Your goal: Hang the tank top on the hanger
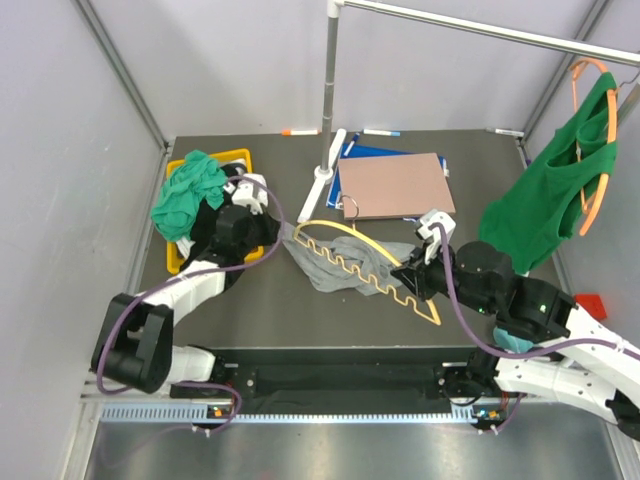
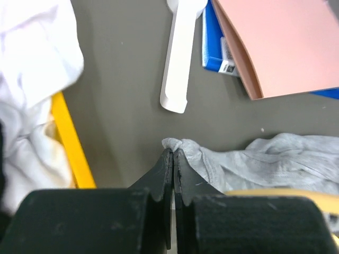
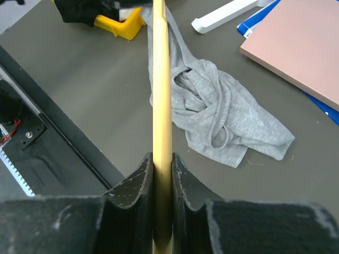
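Two tools are held above the dark table (image 1: 250, 310). The left tool (image 2: 173, 153) is squeezed shut on a little corner of the grey tank top (image 3: 222, 116), so its two fingers almost touch. From that corner a thin strip of the tank top pulls tight. The rest lies in a soft, crumpled heap in the middle of the table.

The right tool (image 3: 162, 159) is closed tight on the hanger (image 3: 161, 79), holding it by one end of its pale yellow bar. The hanger reaches across the tank top, with its wavy bar over the grey heap. Its thin metal hook (image 1: 352, 207) is at the edge of a brown board (image 1: 395, 185), which sits on a blue folder (image 1: 375, 153).

Beside the left tool is a yellow tray (image 1: 237, 156) with a teal-green cloth (image 1: 188, 195) piled in it. A white rack foot (image 1: 320, 180) lies just past the tank top. At the far right, a bright green top (image 1: 550, 195) hangs on an orange hanger (image 1: 597, 195).
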You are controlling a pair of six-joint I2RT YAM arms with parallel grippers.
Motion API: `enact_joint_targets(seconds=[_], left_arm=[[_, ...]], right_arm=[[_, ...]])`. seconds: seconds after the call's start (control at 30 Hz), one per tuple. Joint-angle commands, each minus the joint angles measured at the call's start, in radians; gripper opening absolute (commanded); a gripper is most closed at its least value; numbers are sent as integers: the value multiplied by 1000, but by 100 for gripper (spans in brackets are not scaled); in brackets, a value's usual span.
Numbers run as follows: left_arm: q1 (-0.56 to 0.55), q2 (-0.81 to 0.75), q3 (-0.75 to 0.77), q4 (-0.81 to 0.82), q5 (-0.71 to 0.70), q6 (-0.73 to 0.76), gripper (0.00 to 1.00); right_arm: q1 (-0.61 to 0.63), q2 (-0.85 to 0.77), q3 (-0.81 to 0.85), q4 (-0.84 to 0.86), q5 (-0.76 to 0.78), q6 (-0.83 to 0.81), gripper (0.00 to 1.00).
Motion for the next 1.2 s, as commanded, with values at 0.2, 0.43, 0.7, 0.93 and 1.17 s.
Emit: enact_joint_targets(seconds=[0.2, 0.43, 0.7, 0.93, 1.17], left_arm=[[138, -136, -48, 46, 191, -1, 0], [145, -164, -42, 12, 252, 30, 0], [145, -207, -31, -38, 280, 68, 0], [145, -230, -24, -81, 243, 91, 0], [145, -235, -21, -86, 259, 87, 0]], right_arm=[[12, -38, 6, 52, -43, -5, 0], [12, -30, 1, 75, -23, -31, 0], [12, -24, 15, 102, -17, -55, 0], [12, -27, 34, 93, -20, -62, 0], [11, -29, 14, 124, -43, -59, 0]])
